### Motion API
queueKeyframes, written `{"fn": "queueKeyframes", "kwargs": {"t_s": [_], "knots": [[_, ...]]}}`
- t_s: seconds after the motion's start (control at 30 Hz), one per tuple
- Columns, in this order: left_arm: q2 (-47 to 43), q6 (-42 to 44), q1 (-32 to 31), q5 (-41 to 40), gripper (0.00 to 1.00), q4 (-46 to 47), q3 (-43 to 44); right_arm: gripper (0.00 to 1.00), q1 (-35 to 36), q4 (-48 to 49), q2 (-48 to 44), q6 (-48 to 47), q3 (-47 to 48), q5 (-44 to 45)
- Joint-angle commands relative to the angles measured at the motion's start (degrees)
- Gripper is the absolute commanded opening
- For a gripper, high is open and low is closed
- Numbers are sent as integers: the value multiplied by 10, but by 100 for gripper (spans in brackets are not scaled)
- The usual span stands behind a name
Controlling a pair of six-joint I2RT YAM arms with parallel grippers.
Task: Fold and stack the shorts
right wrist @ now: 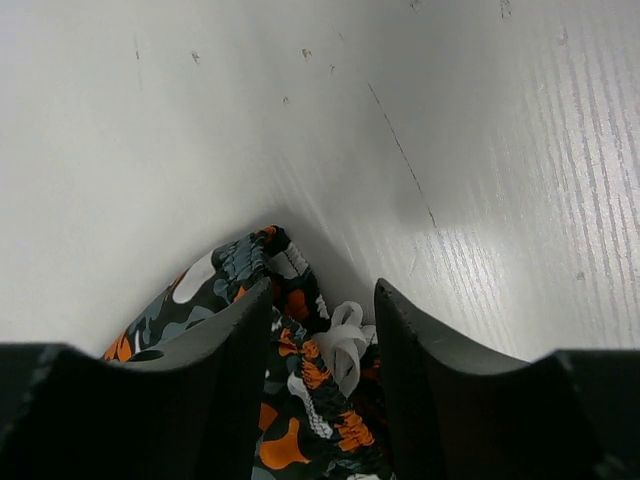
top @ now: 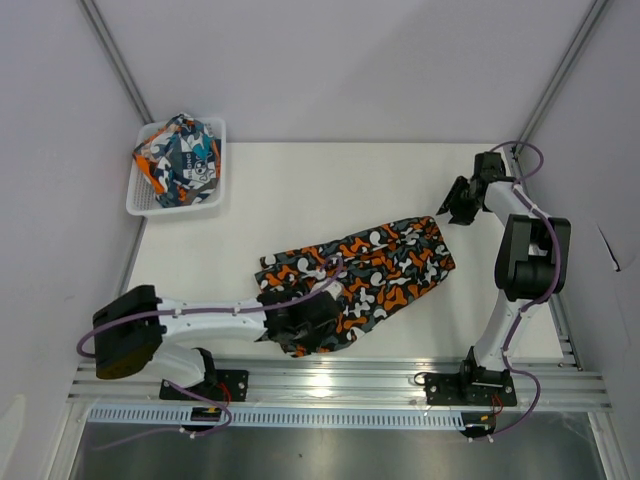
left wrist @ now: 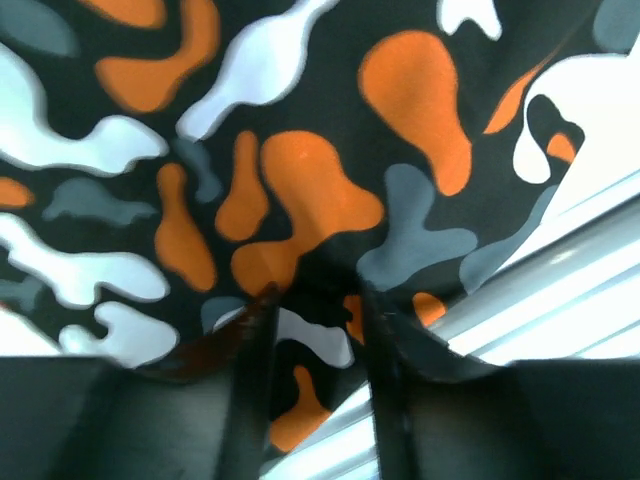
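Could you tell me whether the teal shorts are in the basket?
In: teal-orange printed fabric shorts lie inside the white mesh plastic basket.

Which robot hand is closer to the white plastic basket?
Left. The left gripper is on the orange-black camouflage shorts' near-left end, toward the white mesh plastic basket; the right gripper is at their far-right end, farther away.

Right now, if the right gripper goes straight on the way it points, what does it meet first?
The right gripper would likely meet the waistband corner of the camouflage shorts first, then bare table; its height above the cloth is unclear.
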Motion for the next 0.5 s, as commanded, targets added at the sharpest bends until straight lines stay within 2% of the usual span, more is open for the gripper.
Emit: {"fn": "queueKeyframes", "kwargs": {"t_s": [0.0, 0.03, 0.1, 0.17, 0.3, 0.37, 0.43, 0.47], "knots": [[-73, 16, 41, 38, 49, -55, 55, 49, 3, -11, -58, -9, 14, 8], [-86, 24, 63, 38, 56, -64, 67, 50, 3, -10, -67, -11, 8, 10], [-115, 34, 95, 50, 61, -76, 81, 50, 3, -5, -89, -10, -12, 8], [-148, 50, 140, 84, 66, -80, 91, 51, 4, 4, -123, -8, -29, -5], [-169, 67, 185, 85, 68, -114, 117, 50, 26, 9, -176, -9, -71, -15], [-166, 75, 212, 82, 69, -115, 122, 39, 41, 28, -207, 2, -110, -58], [-158, 83, 232, 94, 69, -102, 115, 36, 55, 50, -227, 16, -142, -82], [-153, 91, 245, 95, 67, -97, 112, 35, 89, 62, -238, 23, -172, -90]]}}
